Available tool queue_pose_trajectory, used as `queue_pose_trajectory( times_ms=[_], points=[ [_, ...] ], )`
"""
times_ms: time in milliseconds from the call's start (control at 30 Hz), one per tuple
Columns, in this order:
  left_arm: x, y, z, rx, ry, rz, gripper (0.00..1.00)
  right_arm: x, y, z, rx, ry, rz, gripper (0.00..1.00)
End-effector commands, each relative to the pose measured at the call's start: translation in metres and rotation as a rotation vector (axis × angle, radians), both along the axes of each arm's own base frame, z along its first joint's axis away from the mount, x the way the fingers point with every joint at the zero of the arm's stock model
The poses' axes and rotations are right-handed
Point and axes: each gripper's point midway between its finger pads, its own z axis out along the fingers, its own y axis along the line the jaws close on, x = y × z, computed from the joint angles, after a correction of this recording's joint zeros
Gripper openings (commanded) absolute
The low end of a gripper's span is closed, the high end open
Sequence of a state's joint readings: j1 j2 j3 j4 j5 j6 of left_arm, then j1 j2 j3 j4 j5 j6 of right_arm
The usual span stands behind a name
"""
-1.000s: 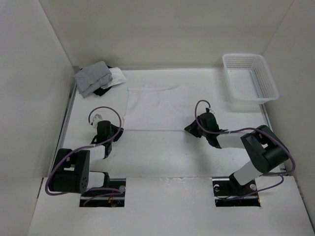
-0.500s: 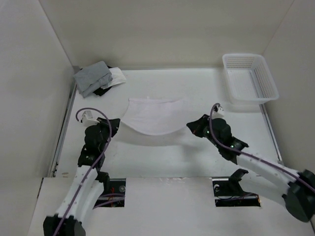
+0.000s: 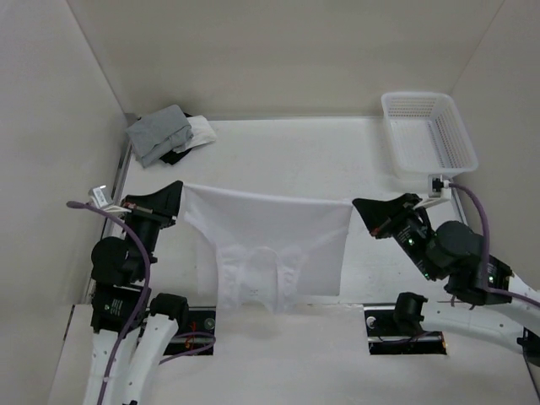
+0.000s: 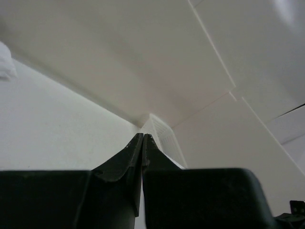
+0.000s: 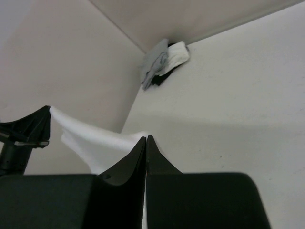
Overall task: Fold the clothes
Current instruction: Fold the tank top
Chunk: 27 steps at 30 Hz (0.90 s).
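Clothes (image 3: 270,240) were held spread above the table (image 3: 295,143), upper corners pinched in the clamped left gripper (image 3: 178,189) and the clamped right gripper (image 3: 355,203). The lift was judged in hand; an even lowering into a fold was called for next.

This looks like a robot lab, not a home. A white counter (image 3: 337,152) sits inside a box of bare, plain walls (image 3: 278,51). The left arm (image 3: 114,257) and the right arm (image 3: 460,246), both trailing purple wires (image 3: 479,211), are bolted down at 6 o'clock. They hold up the clothes (image 3: 270,236) between them. A white basket (image 3: 422,181) sits at 2 o'clock, and a grey pile (image 3: 159,133) at 10 o'clock.
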<state>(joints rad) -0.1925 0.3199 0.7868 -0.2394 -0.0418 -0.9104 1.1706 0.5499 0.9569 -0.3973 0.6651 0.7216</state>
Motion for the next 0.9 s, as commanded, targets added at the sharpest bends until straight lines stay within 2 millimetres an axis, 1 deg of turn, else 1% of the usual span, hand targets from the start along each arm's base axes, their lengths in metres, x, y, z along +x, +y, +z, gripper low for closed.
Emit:
queue_pose_trajectory(
  times_ms=[0, 33, 100, 133, 167, 233, 267, 300, 333, 367, 433, 500, 533, 567, 600, 667, 700, 800, 867],
  points=[
    [0.031, -0.001, -0.049, 0.039, 0.159, 0.026, 0.00, 0.027, -0.006, -0.023, -0.177, 0.003, -0.110, 0.02],
    [0.040, -0.002, -0.062, 0.043, 0.188, 0.033, 0.00, 0.038, -0.004, -0.028, -0.190, 0.002, -0.120, 0.02],
    [0.062, 0.001, -0.092, 0.047, 0.252, 0.059, 0.00, 0.062, 0.009, -0.046, -0.190, 0.026, -0.084, 0.02],
    [0.073, 0.003, -0.105, 0.048, 0.278, 0.078, 0.00, 0.078, 0.012, -0.058, -0.185, 0.040, -0.080, 0.02],
    [0.086, 0.006, -0.120, 0.049, 0.308, 0.102, 0.00, 0.097, 0.013, -0.074, -0.188, 0.065, -0.081, 0.02],
    [0.113, 0.003, -0.147, 0.039, 0.358, 0.117, 0.00, 0.135, 0.014, -0.103, -0.170, 0.131, -0.075, 0.03],
    [0.129, 0.003, -0.161, 0.037, 0.385, 0.131, 0.00, 0.150, 0.015, -0.112, -0.163, 0.145, -0.075, 0.03],
    [0.145, 0.001, -0.175, 0.032, 0.411, 0.134, 0.00, 0.174, 0.019, -0.127, -0.152, 0.172, -0.063, 0.03],
    [0.161, -0.005, -0.183, 0.021, 0.426, 0.125, 0.00, 0.195, 0.018, -0.136, -0.150, 0.191, -0.072, 0.03],
    [0.178, -0.009, -0.189, 0.016, 0.440, 0.121, 0.00, 0.211, 0.017, -0.142, -0.150, 0.203, -0.078, 0.03],
    [0.208, -0.016, -0.193, 0.012, 0.449, 0.115, 0.00, 0.248, 0.017, -0.153, -0.146, 0.238, -0.084, 0.02],
    [0.230, -0.024, -0.187, 0.002, 0.441, 0.099, 0.00, 0.276, 0.016, -0.154, -0.146, 0.250, -0.085, 0.02],
    [0.236, -0.027, -0.182, 0.001, 0.431, 0.094, 0.00, 0.286, 0.014, -0.154, -0.142, 0.255, -0.085, 0.02],
    [0.238, -0.030, -0.175, -0.001, 0.417, 0.088, 0.00, 0.292, 0.011, -0.154, -0.135, 0.264, -0.085, 0.02],
    [0.238, -0.031, -0.169, 0.003, 0.406, 0.086, 0.00, 0.294, 0.011, -0.152, -0.132, 0.267, -0.081, 0.02],
    [0.230, -0.033, -0.162, 0.003, 0.386, 0.076, 0.00, 0.290, 0.008, -0.151, -0.132, 0.265, -0.082, 0.02],
    [0.222, -0.032, -0.163, 0.003, 0.385, 0.073, 0.00, 0.284, 0.006, -0.153, -0.135, 0.269, -0.082, 0.03],
    [0.186, -0.035, -0.178, 0.002, 0.398, 0.040, 0.00, 0.257, -0.005, -0.167, -0.137, 0.285, -0.097, 0.03],
    [0.160, -0.038, -0.196, 0.007, 0.426, 0.009, 0.00, 0.235, -0.012, -0.183, -0.126, 0.316, -0.106, 0.03]
  ],
)
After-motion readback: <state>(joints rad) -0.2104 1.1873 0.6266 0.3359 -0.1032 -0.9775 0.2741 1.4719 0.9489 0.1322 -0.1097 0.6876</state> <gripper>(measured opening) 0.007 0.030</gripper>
